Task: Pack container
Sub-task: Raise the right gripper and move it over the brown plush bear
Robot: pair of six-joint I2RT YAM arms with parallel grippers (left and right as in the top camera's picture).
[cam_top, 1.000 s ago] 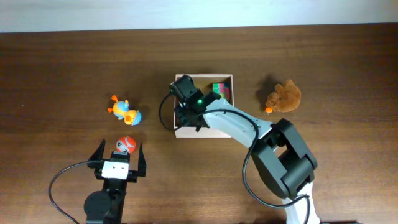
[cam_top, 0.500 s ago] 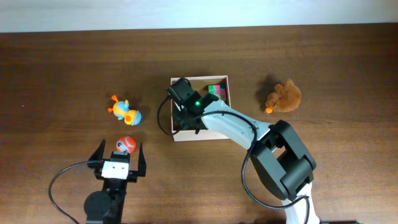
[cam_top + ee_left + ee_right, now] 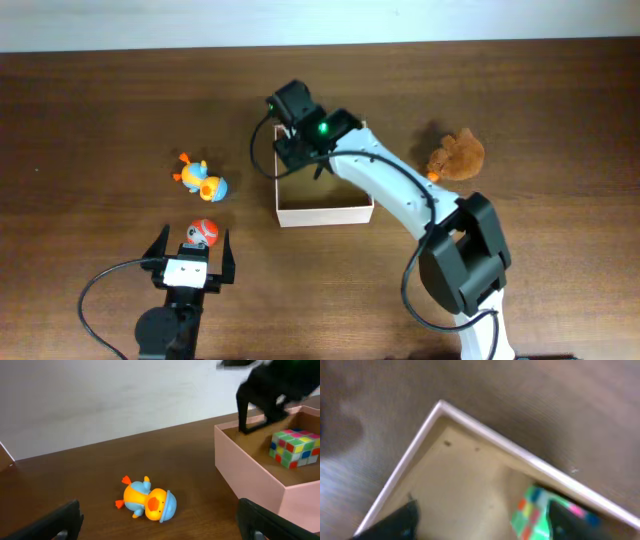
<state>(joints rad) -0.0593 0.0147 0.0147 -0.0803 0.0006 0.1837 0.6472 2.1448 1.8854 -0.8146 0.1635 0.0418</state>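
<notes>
The container (image 3: 325, 212), a shallow cream-walled box with a tan inside, stands mid-table. It also shows in the left wrist view as the container (image 3: 252, 477). A multicoloured cube (image 3: 295, 448) lies in it, and the right wrist view shows the cube (image 3: 532, 512) blurred beside one finger. My right gripper (image 3: 300, 160) hovers open over the container's far left corner (image 3: 440, 407), holding nothing. My left gripper (image 3: 193, 245) rests open near the front edge, with a red-and-white ball toy (image 3: 203, 233) on the table below its fingertips. An orange-and-blue duck toy (image 3: 200, 178) lies left of the container, ahead of my left gripper.
A brown plush toy (image 3: 457, 155) lies to the right of the container. A pale wall (image 3: 125, 395) runs along the table's far edge. The right arm (image 3: 400, 195) stretches across the container's right side.
My right gripper has opened and pulled back from inside the container toward its far left corner. The container shifted slightly. The left arm stayed still.
</notes>
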